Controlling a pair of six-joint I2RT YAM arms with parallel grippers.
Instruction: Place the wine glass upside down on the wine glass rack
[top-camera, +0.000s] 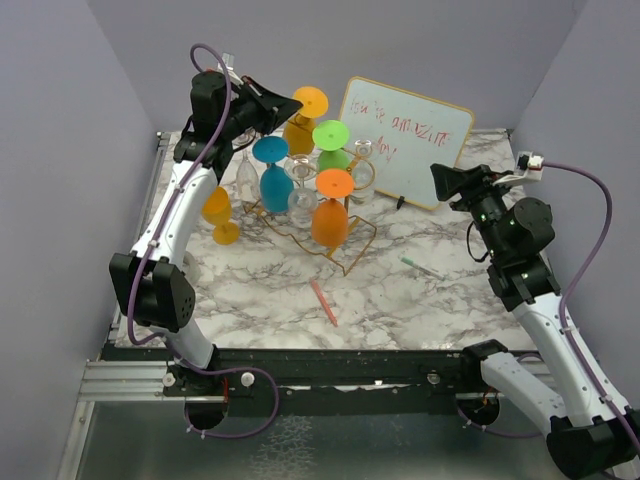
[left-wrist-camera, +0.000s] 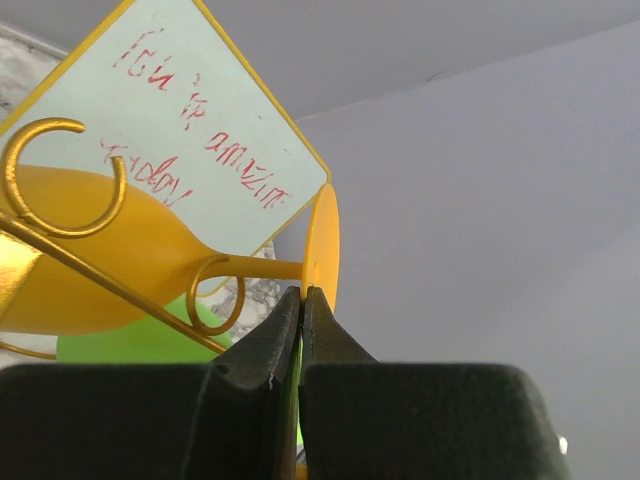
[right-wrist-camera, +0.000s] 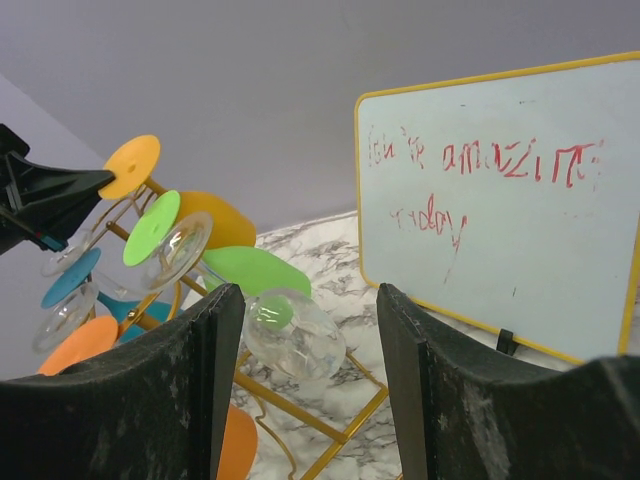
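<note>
The gold wire wine glass rack (top-camera: 345, 250) stands mid-table with several glasses hung upside down: blue (top-camera: 273, 180), green (top-camera: 332, 140), orange (top-camera: 332, 215) and clear ones. A yellow wine glass (top-camera: 300, 128) hangs at the rack's back; its stem lies in a curled loop (left-wrist-camera: 215, 290) in the left wrist view. My left gripper (top-camera: 290, 103) is shut on the edge of its round foot (left-wrist-camera: 322, 240). My right gripper (top-camera: 440, 182) is open and empty, right of the rack, facing a clear glass (right-wrist-camera: 295, 335).
A framed whiteboard (top-camera: 405, 140) with red writing leans at the back right. An amber glass (top-camera: 220, 213) stands upright left of the rack. A pink pen (top-camera: 324, 302) and a green pen (top-camera: 422, 267) lie on the marble table.
</note>
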